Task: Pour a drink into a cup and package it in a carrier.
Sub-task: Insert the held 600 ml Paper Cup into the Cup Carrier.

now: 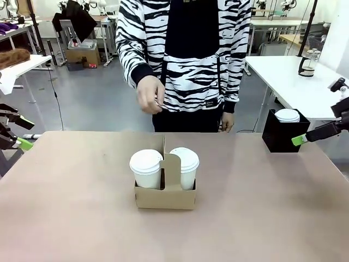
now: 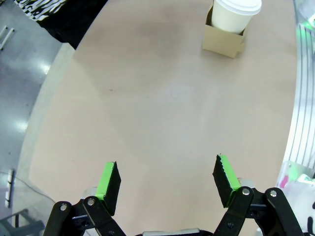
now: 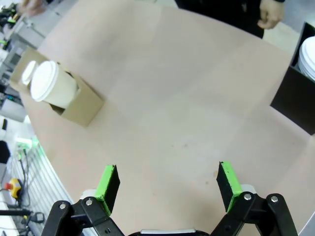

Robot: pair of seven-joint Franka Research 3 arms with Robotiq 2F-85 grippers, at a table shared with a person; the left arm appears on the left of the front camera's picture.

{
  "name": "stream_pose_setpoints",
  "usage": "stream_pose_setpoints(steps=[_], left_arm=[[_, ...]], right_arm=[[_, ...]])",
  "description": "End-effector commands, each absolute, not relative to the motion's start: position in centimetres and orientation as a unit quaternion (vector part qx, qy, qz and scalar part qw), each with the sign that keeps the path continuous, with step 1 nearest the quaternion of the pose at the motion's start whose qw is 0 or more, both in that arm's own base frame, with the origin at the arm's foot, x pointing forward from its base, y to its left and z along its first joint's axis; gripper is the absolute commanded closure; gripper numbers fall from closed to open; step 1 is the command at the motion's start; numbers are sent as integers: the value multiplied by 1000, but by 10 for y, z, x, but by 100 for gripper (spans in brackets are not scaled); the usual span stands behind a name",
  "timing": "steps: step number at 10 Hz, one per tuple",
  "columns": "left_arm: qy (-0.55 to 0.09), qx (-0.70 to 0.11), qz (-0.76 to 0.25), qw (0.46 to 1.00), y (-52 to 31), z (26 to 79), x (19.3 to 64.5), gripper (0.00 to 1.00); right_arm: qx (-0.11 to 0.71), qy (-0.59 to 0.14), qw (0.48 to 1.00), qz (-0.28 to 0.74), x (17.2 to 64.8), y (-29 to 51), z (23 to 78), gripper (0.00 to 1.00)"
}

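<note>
Carrier [image 1: 165, 196]: tan cardboard, low box, upright centre handle, mid-table on matte beige tabletop [image 1: 82, 218]. Two lidded white cups [image 1: 146, 169] seated in slots. Left gripper [image 2: 167, 184] released, green pads spread over bare table at left edge. Right gripper [image 3: 168, 184] likewise released, near black square box [image 1: 283, 134] holding stacked lids. Beyond: person's hand [image 1: 150, 94], zebra-striped sleeve; grey workshop floor, white tables, glass pitcher [image 1: 309, 61] far right.
</note>
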State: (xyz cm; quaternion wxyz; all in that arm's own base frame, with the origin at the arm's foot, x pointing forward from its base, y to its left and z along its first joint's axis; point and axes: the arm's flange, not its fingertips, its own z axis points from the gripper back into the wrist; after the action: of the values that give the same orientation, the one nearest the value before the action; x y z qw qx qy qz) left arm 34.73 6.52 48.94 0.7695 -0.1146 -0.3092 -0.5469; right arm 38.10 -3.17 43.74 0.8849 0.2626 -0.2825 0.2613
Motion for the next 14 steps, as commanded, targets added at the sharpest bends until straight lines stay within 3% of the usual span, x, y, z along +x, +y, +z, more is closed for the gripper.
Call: stream_pose_setpoints(steps=[1,14], left_arm=[[-315,-123,-546,766,65,490,348,6],[-315,-123,-546,766,65,490,348,6]], right_arm=[[256,-285,885,264,382,-32,434,0],[256,-285,885,264,382,-32,434,0]])
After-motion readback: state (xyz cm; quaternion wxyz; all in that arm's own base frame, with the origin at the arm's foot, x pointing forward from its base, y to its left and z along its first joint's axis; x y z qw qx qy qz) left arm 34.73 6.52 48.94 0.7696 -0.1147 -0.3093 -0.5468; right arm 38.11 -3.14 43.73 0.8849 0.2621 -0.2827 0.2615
